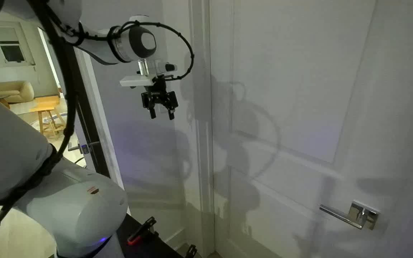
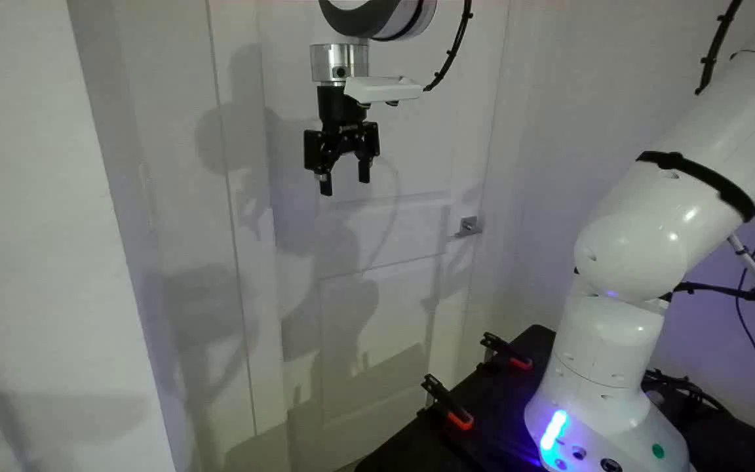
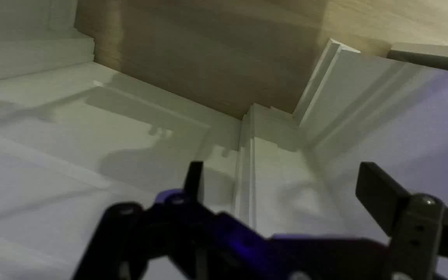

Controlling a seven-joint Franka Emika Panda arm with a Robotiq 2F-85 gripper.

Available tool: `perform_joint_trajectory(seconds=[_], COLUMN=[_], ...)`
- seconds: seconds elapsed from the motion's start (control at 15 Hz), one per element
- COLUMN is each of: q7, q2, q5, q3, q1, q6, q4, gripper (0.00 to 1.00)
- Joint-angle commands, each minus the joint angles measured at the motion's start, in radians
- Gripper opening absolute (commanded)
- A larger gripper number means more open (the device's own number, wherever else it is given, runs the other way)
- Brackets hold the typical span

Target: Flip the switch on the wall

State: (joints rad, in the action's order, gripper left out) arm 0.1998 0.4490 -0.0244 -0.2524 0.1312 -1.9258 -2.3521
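My black gripper hangs with its fingers pointing down in front of the white wall, beside the door frame. It also shows in an exterior view and in the wrist view. Its two fingers are wide apart with nothing between them. A faint pale plate, seemingly the switch, shows behind the gripper between its fingers, mostly hidden by it. I cannot tell the switch's position or how far it is from the fingers. I cannot make it out in the wrist view, where the wall is on the right.
The white panelled door has a metal lever handle. A door frame stands between door and wall. An open doorway with a wooden stool is at the left. Clamps sit on the black table edge.
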Motion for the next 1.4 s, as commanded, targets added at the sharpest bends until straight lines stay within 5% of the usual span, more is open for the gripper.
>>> perform_joint_trajectory(seconds=[0.0, 0.4, 1.13, 1.2, 1.33], q7=[0.005, -0.016, -0.462, -0.514, -0.601], q2=[-0.002, -0.016, -0.220, -0.253, -0.310], q5=[0.005, 0.005, -0.062, -0.094, -0.144], q3=[0.011, 0.017, 0.132, 0.139, 0.136], q1=[0.012, 0.013, 0.062, 0.075, 0.096], q6=[0.002, -0.007, -0.344, -0.378, -0.410], q4=[0.002, 0.000, 0.059, 0.079, 0.124], gripper=[1.00, 1.00, 1.00, 0.75, 0.66])
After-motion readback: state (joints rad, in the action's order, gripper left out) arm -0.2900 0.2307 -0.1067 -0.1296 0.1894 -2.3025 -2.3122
